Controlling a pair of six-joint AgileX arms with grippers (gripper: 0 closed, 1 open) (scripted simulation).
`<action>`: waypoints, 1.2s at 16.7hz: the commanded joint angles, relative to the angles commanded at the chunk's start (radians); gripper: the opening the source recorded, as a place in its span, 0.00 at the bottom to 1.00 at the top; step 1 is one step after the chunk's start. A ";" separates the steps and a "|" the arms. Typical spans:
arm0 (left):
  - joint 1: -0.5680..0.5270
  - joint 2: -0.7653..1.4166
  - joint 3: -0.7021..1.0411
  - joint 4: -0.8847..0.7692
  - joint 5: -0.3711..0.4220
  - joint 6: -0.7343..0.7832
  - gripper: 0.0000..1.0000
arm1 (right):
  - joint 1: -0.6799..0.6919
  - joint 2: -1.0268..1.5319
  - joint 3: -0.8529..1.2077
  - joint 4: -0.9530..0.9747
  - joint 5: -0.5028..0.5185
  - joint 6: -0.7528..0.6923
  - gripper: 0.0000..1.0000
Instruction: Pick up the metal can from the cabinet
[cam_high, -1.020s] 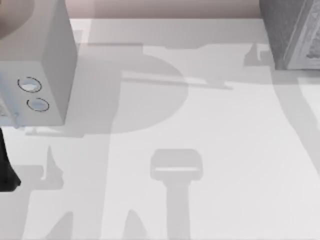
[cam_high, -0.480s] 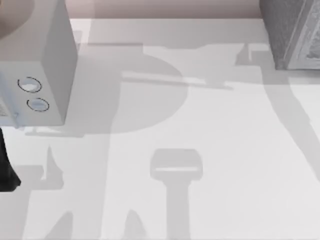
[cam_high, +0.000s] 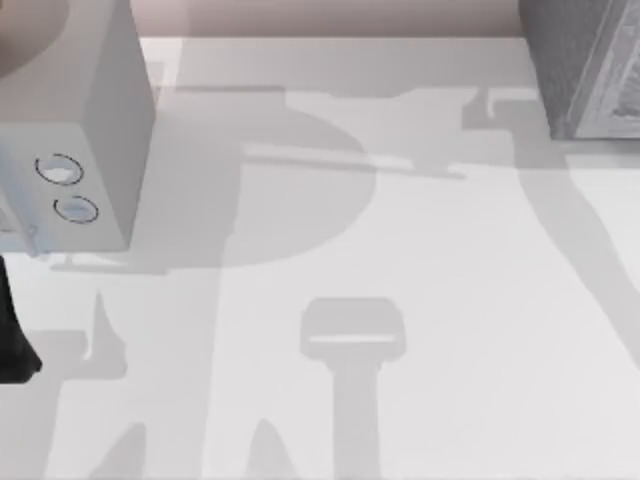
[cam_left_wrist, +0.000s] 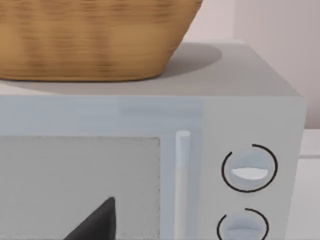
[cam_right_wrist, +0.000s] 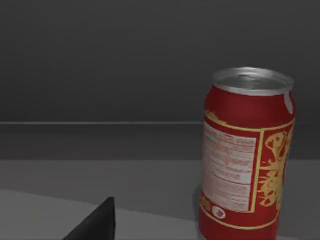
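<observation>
Standing upright on a dark shelf, metal can (cam_right_wrist: 247, 155), right end effector (cam_right_wrist: 97, 222) near it, finger spread unclear

I can't read anything — the metal can (cam_right_wrist: 246, 155) carries a white printed panel, its lettering too blurred.

A pale grey microwave (cam_high: 95, 130) with two round dials (cam_left_wrist: 249, 169) stands at the white counter's (cam_high: 420, 300) left; a wicker basket (cam_left_wrist: 95, 37) sits on top.
</observation>
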 joint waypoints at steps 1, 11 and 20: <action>0.000 0.000 0.000 0.000 0.000 0.000 1.00 | -0.005 0.021 0.018 0.003 -0.006 0.000 1.00; 0.000 0.000 0.000 0.000 0.000 0.000 1.00 | -0.055 0.193 0.162 0.030 -0.053 0.001 1.00; 0.000 0.000 0.000 0.000 0.000 0.000 1.00 | -0.055 0.193 0.162 0.030 -0.053 0.001 0.32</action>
